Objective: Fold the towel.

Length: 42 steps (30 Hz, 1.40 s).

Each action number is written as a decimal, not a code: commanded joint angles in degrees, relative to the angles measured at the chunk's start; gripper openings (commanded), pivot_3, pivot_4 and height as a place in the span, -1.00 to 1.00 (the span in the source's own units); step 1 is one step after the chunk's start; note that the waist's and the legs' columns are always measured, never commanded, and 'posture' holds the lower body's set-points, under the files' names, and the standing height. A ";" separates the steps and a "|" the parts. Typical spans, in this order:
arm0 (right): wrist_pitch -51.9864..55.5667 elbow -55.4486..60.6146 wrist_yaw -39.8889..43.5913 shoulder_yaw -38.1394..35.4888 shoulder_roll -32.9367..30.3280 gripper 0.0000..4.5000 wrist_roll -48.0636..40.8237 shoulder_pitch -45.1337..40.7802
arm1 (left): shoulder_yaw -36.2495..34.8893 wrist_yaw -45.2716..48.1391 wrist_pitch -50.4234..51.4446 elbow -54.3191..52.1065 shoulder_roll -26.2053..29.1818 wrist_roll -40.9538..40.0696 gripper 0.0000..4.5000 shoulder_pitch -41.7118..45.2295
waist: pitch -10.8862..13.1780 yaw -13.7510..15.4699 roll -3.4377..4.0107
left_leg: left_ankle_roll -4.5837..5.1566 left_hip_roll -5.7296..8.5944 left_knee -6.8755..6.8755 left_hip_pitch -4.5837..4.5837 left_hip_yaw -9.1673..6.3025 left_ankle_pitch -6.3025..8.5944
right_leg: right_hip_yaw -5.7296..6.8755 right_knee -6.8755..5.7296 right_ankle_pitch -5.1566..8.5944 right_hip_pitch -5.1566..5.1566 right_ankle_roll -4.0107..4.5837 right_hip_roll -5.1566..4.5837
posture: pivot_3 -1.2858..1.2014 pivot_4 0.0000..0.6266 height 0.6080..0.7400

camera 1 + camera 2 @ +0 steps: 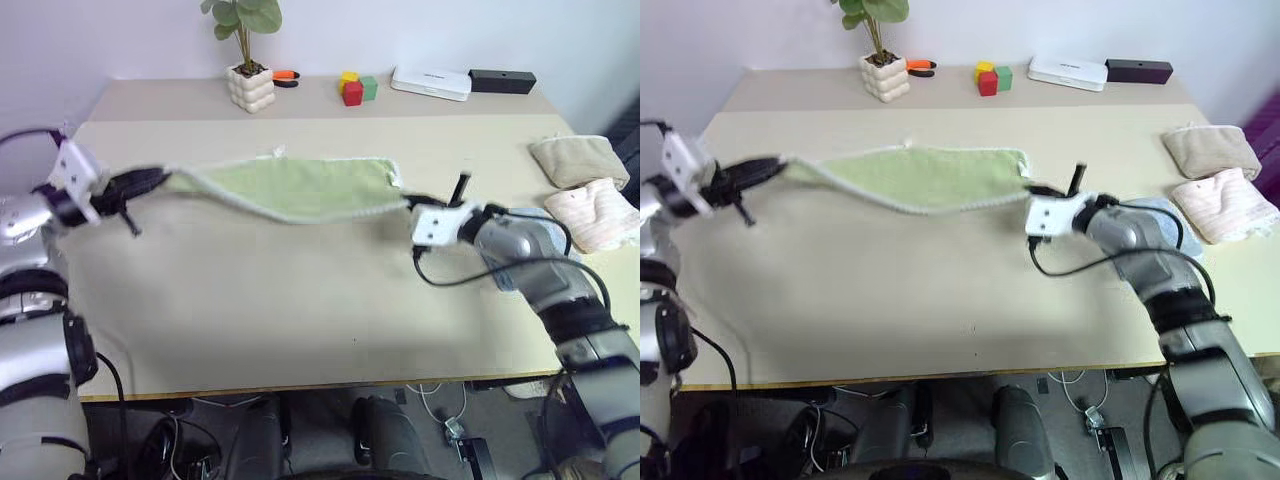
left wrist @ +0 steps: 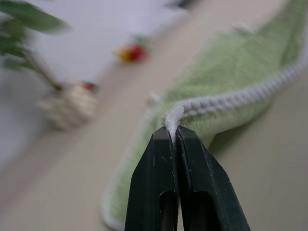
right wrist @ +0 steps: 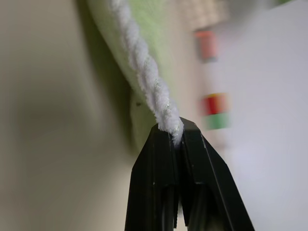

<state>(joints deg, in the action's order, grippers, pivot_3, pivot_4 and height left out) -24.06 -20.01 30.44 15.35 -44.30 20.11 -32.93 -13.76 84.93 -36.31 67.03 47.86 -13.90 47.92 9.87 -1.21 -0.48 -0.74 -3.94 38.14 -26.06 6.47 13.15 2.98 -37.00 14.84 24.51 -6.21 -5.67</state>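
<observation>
1. Your left gripper [image 2: 174, 132] is clamped on the white stitched edge of the green towel [image 1: 290, 186] at one corner, and your right gripper [image 3: 175, 129] pinches the same kind of edging at the opposite end.
2. The towel hangs stretched between both hands above the table [image 1: 300, 320], sagging in the middle, with its far edge seemingly resting on the tabletop.
3. Watch the grip: each jaw pair holds only the thin edging at its very tips, so pulling the hands further apart could tug a corner free.
4. If you bring one side over unevenly, the corners will likely miss each other and the fold will come out skewed.
5. Keep clear of the plant pot [image 1: 250, 87] behind.
</observation>
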 commanded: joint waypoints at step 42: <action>9.63 5.73 25.94 -6.86 -4.88 -0.98 -14.83 -0.24 | 8.30 5.22 6.24 0.66 4.40 -11.08 -1.00 -3.80 | -0.07 1.71 -0.11 | 0.42 0.00 0.06 0.55 0.03 0.28 | 0.10 -0.19 0.09 -0.40 0.24 -0.13 | 0.03 -0.52 0.92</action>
<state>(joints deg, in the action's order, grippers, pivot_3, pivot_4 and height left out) -12.94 -12.62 57.79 9.01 -49.71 4.38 -31.20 -3.47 91.19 -29.31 66.24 52.16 -26.30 42.69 9.80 0.50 -0.58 -0.32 -3.94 38.19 -25.52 6.50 13.42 3.08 -37.19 14.93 24.12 -5.96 -5.80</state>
